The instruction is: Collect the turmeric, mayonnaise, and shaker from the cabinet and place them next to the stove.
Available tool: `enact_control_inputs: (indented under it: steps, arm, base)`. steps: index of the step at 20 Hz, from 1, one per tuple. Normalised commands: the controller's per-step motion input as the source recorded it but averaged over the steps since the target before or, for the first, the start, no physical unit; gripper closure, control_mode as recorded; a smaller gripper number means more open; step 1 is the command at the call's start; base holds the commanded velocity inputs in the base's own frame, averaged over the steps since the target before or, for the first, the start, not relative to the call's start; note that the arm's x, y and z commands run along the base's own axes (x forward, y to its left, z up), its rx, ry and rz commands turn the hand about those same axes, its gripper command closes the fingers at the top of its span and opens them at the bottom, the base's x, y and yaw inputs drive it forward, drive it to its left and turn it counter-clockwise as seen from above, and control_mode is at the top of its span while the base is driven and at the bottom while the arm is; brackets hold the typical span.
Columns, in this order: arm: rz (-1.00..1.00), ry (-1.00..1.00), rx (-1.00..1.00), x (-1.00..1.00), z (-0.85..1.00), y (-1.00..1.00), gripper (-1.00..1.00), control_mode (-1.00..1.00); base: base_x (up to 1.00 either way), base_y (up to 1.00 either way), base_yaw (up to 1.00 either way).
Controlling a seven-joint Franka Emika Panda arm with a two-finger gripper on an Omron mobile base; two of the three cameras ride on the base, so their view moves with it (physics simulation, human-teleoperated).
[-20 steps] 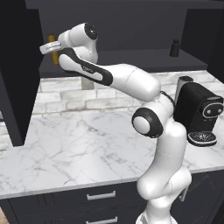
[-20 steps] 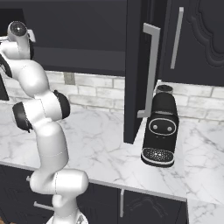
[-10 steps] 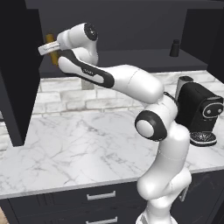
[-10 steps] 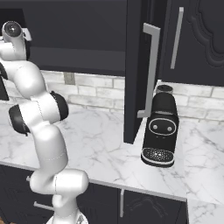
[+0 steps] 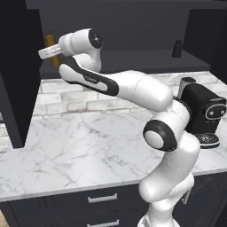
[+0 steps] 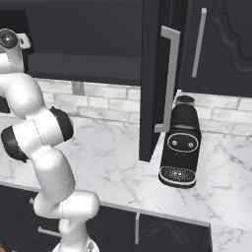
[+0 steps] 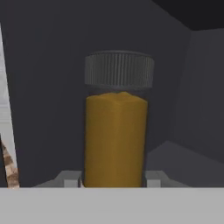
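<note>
You've got the gripper [image 7: 113, 181] inside the cabinet [image 5: 133, 31], fingers [image 7: 69, 180] apart either side of the turmeric [image 7: 115, 140], contact unclear, shaker [image 5: 177, 48] far right on shelf.

Turmeric [image 5: 52, 46] partly hidden behind the hand, left of the shaker [image 5: 177, 48]. Base of the turmeric [image 7: 115, 131] cut off low in the hand view. Fingertips barely peeking beside it; grip impossible to judge.

White marble counter [image 5: 66, 150] w/ grey veins; pale brick backsplash [image 6: 106, 101] at 12 o'clock; black coffee machine [image 6: 181, 146] at 3; dark drawers [image 5: 66, 206] w/ silver handles at 6.
</note>
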Motion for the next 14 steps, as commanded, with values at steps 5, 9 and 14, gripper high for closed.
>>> enact_control_inputs:
  steps: [5,9,14]
  arm:
    - [0.03,-0.07,0.04,-0.46,0.00,-0.26,1.00,-1.00]
    - [0.03,-0.06,0.01,-0.51,0.00,-0.20,1.00,-1.00]
    - [0.05,-0.05,0.00,-0.51,0.00,-0.43,1.00,-1.00]
  base:
    - [0.00,0.00,0.00]
    - [0.00,0.00,0.00]
    - [0.00,0.00,0.00]
